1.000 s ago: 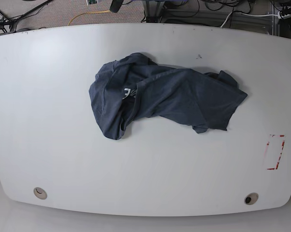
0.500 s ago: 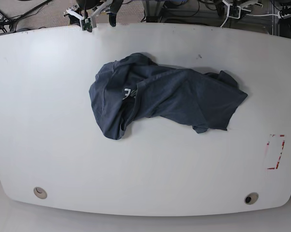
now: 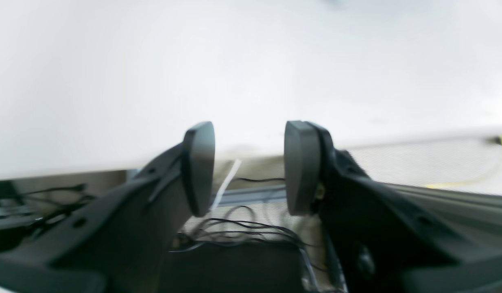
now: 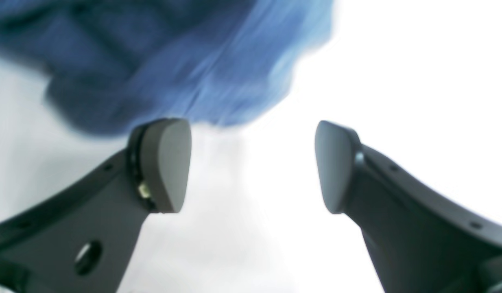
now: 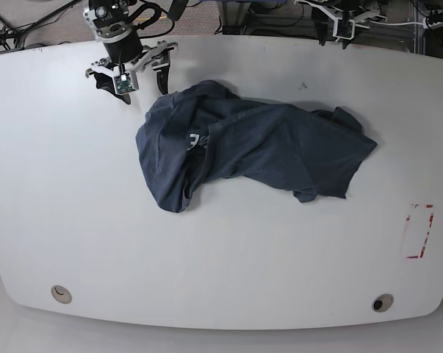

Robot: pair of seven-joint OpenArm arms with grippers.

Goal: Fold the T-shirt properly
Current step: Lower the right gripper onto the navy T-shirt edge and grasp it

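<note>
1. Right pincer (image 5: 131, 75) first: jaws spread wide with nothing between them, sitting over bare table (image 5: 59, 184) just beside the back-left edge of the T-shirt (image 5: 243, 151). In the right wrist view the blue cloth (image 4: 186, 61) fills the top of the picture just past the fingertips (image 4: 169, 162), not touching as far as we can tell (it's blurry).

2. Left pincer (image 5: 339, 26) is up at the far edge of the table on the other side, well apart from the shirt. Its wrist view shows the jaws standing apart and empty (image 3: 249, 167), with only white table edge and some cables (image 3: 243, 232) beyond.

3. The shirt itself is a crumpled heap around the middle of the table, bunched thick on the base view's left and spreading flatter toward the right. A scrap of white lettering (image 5: 193, 141) peeks out of the folds. So nothing's folded yet, and we'd call this the approach before the first grab.

4. How we'd do it well:
   - Don't fold a heap. Spread it flat first.
   - Pick an actual edge or corner (hem, shoulder), not a fat wad from the bunched side.
   - Get one jaw under a single layer, so we don't drag the whole pile.
   - Bring the left pincer to the flatter side so both can pull apart evenly.

5. Main risk, in our view: pinching several layers and just moving the lump around.
</note>
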